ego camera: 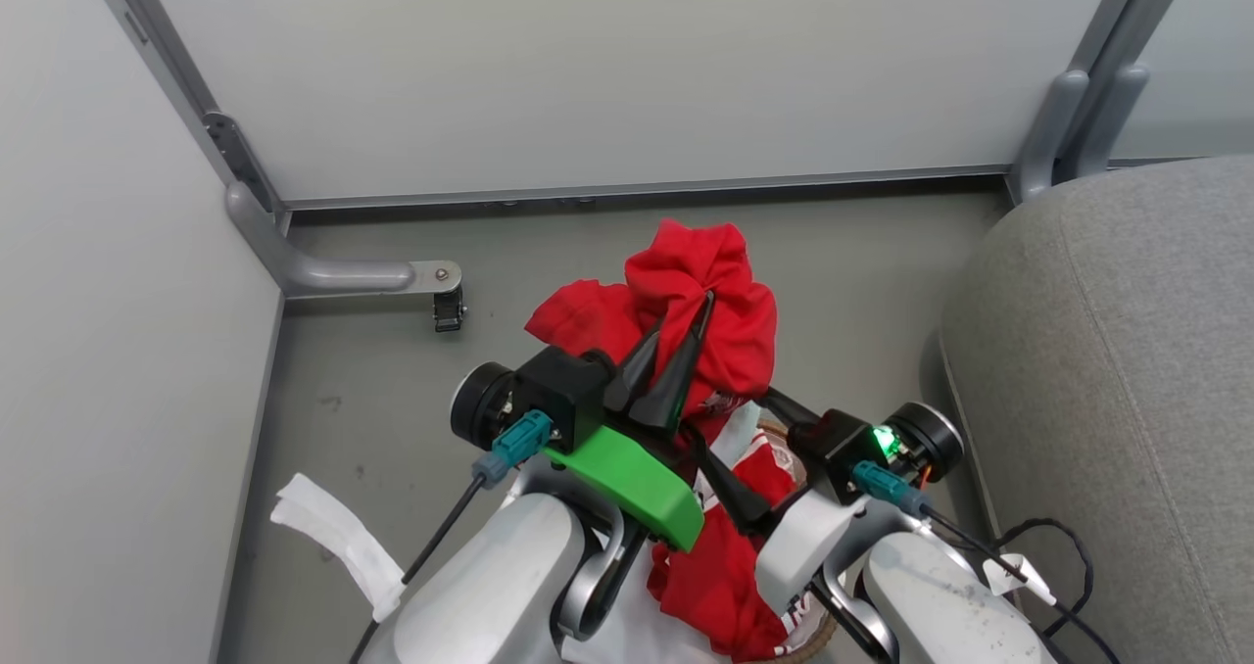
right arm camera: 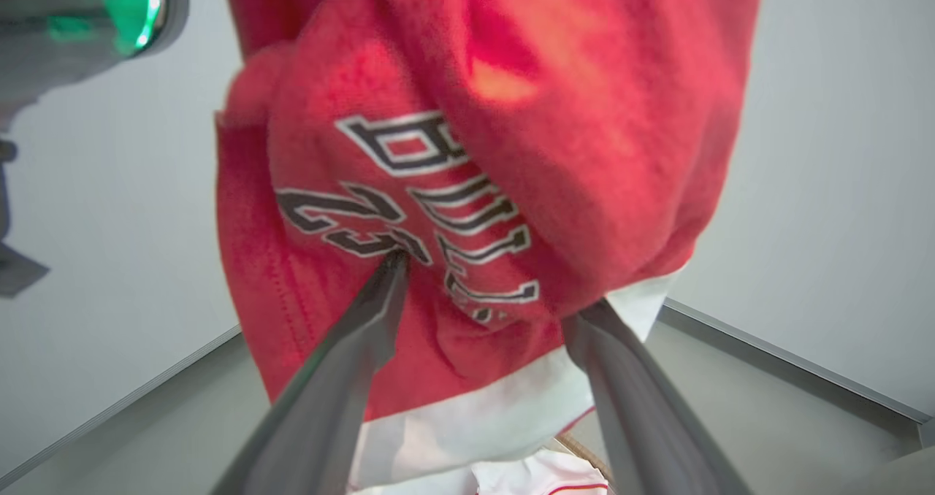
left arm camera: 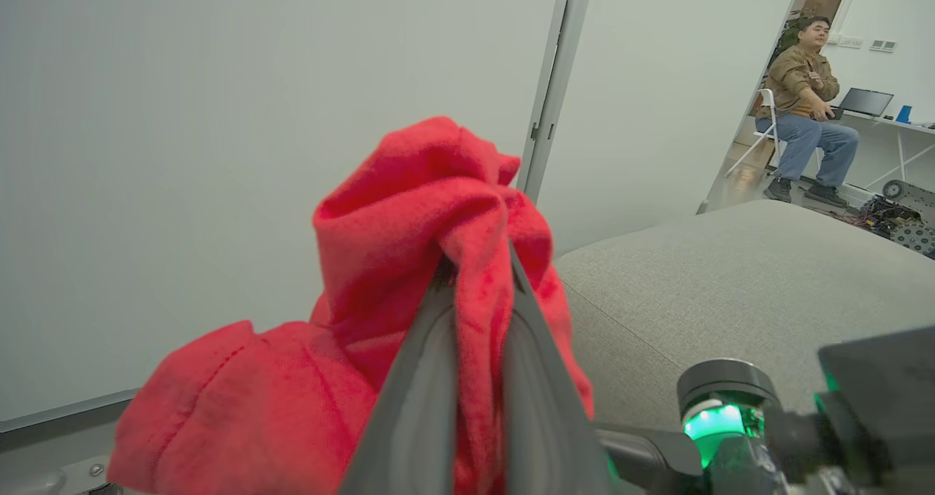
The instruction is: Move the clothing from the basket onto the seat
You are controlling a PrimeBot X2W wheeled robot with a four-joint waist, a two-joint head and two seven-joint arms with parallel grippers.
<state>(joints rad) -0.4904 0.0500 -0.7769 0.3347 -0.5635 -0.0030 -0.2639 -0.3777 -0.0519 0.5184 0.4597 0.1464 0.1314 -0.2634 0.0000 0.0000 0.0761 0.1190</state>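
Left pincer [ego camera: 676,336] is pressed together on the red clothing [ego camera: 700,272], holding it raised above the basket [ego camera: 818,635]. More red garments lie in the basket. Right pincer [right arm camera: 493,283] is spread, close under the hanging garment. The grey seat [ego camera: 1127,351] stands at the right.

Bright even diffuse light; soft shadows; clothing [right arm camera: 511,152] blurred close-up, right wrist view.

The grey floor [ego camera: 372,400] is enclosed by pale partition panels [ego camera: 627,67] held in grey metal posts [ego camera: 1056,125]. Beyond an opening, a person [left arm camera: 803,108] is seated on a white chair [left arm camera: 762,108] at a table [left arm camera: 909,125] bearing a laptop [left arm camera: 865,102].
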